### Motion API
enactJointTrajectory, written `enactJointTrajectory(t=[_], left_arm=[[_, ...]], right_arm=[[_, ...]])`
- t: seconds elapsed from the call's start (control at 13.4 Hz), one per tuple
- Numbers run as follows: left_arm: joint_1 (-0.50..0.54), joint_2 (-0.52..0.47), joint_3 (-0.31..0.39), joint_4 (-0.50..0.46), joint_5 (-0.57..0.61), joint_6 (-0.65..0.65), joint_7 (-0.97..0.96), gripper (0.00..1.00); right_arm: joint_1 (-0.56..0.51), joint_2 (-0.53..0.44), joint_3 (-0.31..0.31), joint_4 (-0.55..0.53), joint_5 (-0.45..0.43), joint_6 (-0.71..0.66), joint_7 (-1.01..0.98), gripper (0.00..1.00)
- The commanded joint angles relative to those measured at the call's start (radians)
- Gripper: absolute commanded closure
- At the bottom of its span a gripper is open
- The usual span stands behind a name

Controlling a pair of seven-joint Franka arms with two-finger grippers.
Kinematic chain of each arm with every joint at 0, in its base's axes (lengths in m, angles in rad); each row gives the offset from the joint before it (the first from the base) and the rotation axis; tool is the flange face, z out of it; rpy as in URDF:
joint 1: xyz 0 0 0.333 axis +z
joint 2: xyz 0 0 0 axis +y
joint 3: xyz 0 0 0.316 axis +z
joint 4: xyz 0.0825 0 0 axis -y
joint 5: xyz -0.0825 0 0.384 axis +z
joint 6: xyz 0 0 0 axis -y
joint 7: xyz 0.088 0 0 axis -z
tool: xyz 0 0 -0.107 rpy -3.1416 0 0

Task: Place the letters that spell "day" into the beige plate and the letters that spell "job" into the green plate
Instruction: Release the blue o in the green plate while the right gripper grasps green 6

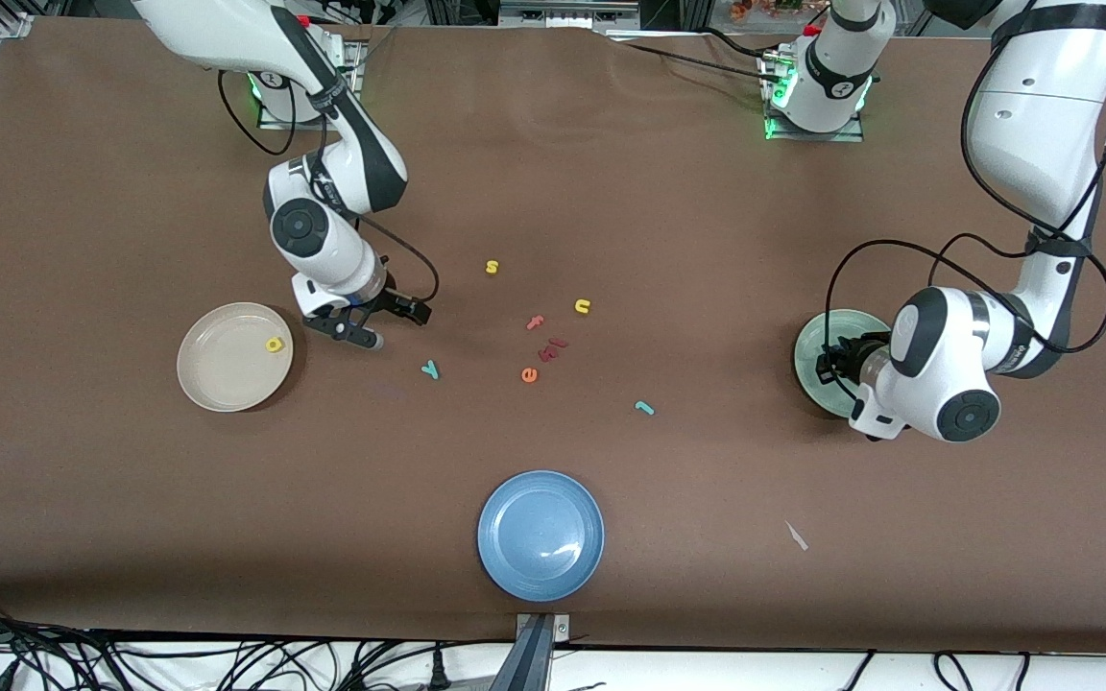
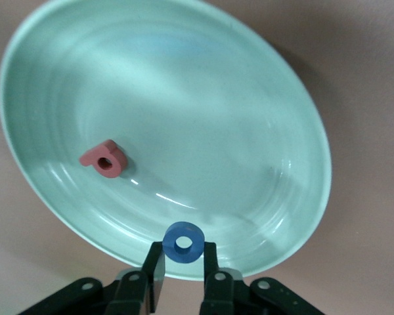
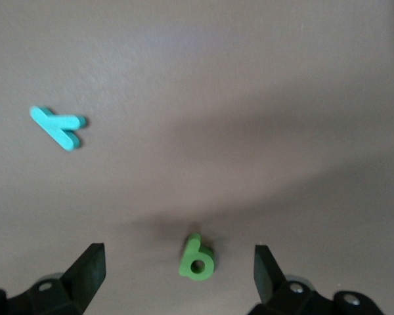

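Observation:
My left gripper (image 1: 829,369) hangs over the green plate (image 1: 807,338) and is shut on the blue ring o (image 2: 184,240), above the plate's rim (image 2: 295,118). The red-pink letter (image 2: 105,159) lies in that plate. The beige plate (image 1: 217,379) holds the yellow round-bowled letter (image 1: 274,344). Beside it my right gripper (image 1: 358,328) stands open, its fingers either side of the green round-bowled letter (image 3: 197,259) on the table; the gripper hides this letter in the front view. The teal y (image 1: 430,369) (image 3: 58,125) lies close by. The teal j (image 1: 644,408) lies toward the left arm's end.
Mid-table lie a yellow s (image 1: 492,267), a yellow n (image 1: 582,306), a pink f (image 1: 535,322), an orange e (image 1: 529,375) and small red pieces (image 1: 551,347). A blue plate (image 1: 540,535) sits near the front edge, with a white scrap (image 1: 796,536) beside it.

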Motion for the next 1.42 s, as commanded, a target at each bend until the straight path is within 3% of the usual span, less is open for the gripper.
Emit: enactJointTrajectory(t=[0.0,0.07,0.22,0.45,0.75,0.97,1.12,1.35], left_arm=[[0.001,-0.036,-0.010,-0.021,0.027,0.013,0.017,0.18],[-0.010,-0.045,-0.018,-0.013,0.022,0.011,-0.001,0.00],[-0.024,-0.065,-0.053,0.004,0.004,0.013,-0.091,0.00],[-0.073,-0.036,-0.131,0.090,-0.004,0.039,-0.379,0.00],[-0.196,0.011,-0.133,0.130,-0.005,0.296,-0.680,0.00],[-0.272,0.063,-0.124,0.131,0.005,0.447,-0.716,0.01],[-0.294,0.108,-0.118,0.142,0.010,0.516,-0.716,0.07],[-0.328,0.151,-0.101,0.180,0.013,0.536,-0.715,0.15]], right_arm=[[0.008,-0.005,0.001,-0.040,0.006,0.038,0.015,0.01],[0.017,0.004,0.001,-0.040,0.006,0.040,0.015,0.05],[0.018,0.018,-0.001,-0.038,0.003,0.040,0.013,0.11],[0.020,0.019,-0.001,-0.040,0.002,0.038,0.013,0.20],[0.020,0.021,-0.001,-0.038,0.002,0.038,0.012,0.38],[0.020,0.027,-0.001,-0.038,0.002,0.038,0.013,0.53],[0.020,0.030,-0.001,-0.038,0.002,0.038,0.015,0.60],[0.020,0.033,-0.001,-0.037,0.002,0.038,0.015,0.74]])
